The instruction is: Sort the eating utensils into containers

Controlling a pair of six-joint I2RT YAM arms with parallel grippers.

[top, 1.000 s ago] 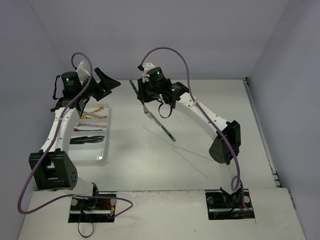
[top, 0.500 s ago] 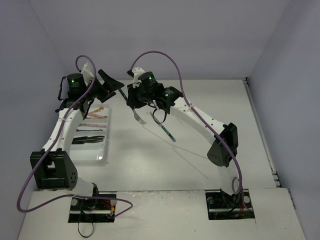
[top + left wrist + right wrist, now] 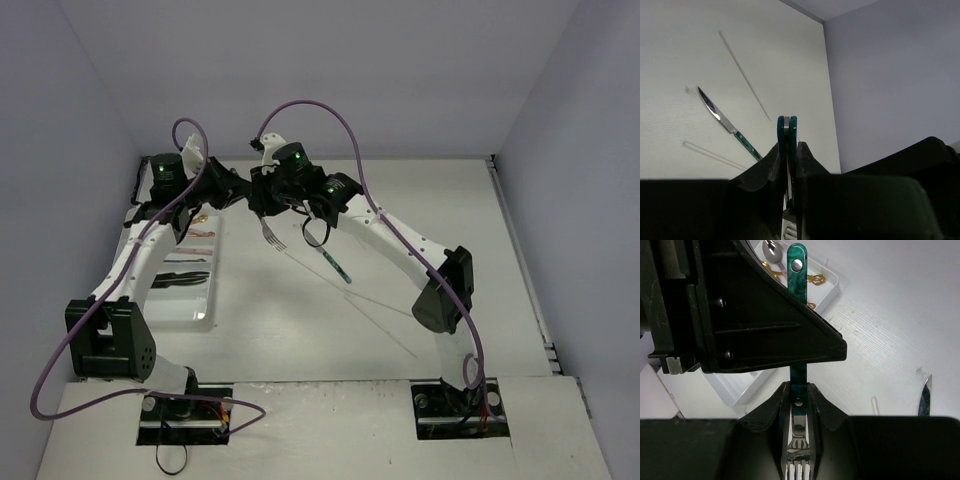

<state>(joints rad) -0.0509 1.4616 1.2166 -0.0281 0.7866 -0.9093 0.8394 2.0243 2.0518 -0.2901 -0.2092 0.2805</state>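
1. The green-handled fork (image 3: pixel 799 270) is off the tabletop (image 3: pixel 450 210), held in the air between the two arms, just right of the far end of the white tray (image 3: pixel 205 300). In the top view its tines hang down toward the tabletop.
2. Both hands are on it. The right hand (image 3: pixel 799 390) pinches the neck just above the tines. The left hand (image 3: pixel 788 147) is pressed together on the green handle further up, and the handle's end pokes out past its fingertips.
3. This looks like a handover from right to left, so that the arm standing beside the tray can make the drop.
4. The next move calls for the right hand to let go while the left pinch holds. It should then draw back along its own fingers' line so it does not tug the fork. The handle is thin and flat and may pivot once only one hand holds it.
5. After that the left hand has to swing over the tray and lower the fork into a compartment. Gold spoons (image 3: pixel 815 279) already lie at the far end; which slot suits forks I cannot tell.
6. On the tabletop, well to the right of the tray, lie a green-handled knife (image 3: pixel 722 119) and pale sticks (image 3: pixel 744 75), not yet sorted.
7. Both arms reach forward and lean inward, with the wrists meeting left of centre. The left arm (image 3: pixel 135 260) rises over the tray, and the right arm (image 3: pixel 400 235) stretches diagonally from its base.
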